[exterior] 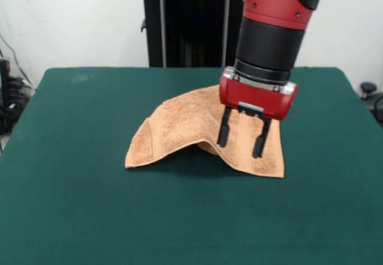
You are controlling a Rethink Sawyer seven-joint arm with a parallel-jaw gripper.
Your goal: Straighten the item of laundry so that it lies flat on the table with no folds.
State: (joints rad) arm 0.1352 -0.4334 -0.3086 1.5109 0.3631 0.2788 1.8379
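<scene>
The item of laundry (185, 127), an orange-tan terry towel, lies near the middle of the dark green table (78, 205). It is not flat: its front edge arches up off the cloth in the middle, and its left part is folded over on itself. My gripper (241, 146) hangs in front of the towel's right part, with its two black fingers (224, 128) spread apart and nothing seen between them. I cannot tell whether the tips touch the towel. The towel's far right part is hidden behind the red wrist.
A black pedestal frame (185, 26) stands past the table's far edge. Dark objects and cables (11, 97) sit off the left side, and another dark object (370, 94) off the right.
</scene>
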